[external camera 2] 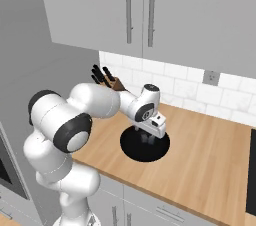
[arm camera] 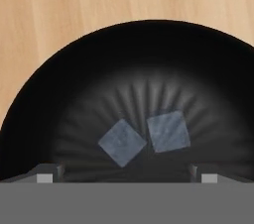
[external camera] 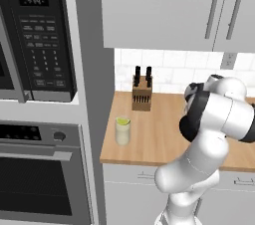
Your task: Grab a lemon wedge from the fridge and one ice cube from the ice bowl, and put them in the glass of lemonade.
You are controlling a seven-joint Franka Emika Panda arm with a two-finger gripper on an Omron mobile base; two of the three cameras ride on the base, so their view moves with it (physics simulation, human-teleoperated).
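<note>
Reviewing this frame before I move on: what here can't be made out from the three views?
- Ice bowl: in the right base view its contents show only faintly below the hand; the hand view shows two ice cubes.
- Ice bowl in the left base view: behind the arm.
- Hand's jaws: the tips are cut off at the hand view's bottom edge, set wide.
- Glass of lemonade: the green bit on its rim is too small to identify.
- Knife block: partly behind the arm.

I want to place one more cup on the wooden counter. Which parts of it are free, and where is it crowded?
Free: the counter between the ice bowl and the tiled wall, and the strip between the glass of lemonade and the knife block. Crowded: over the bowl, where the gripper hangs.
</note>
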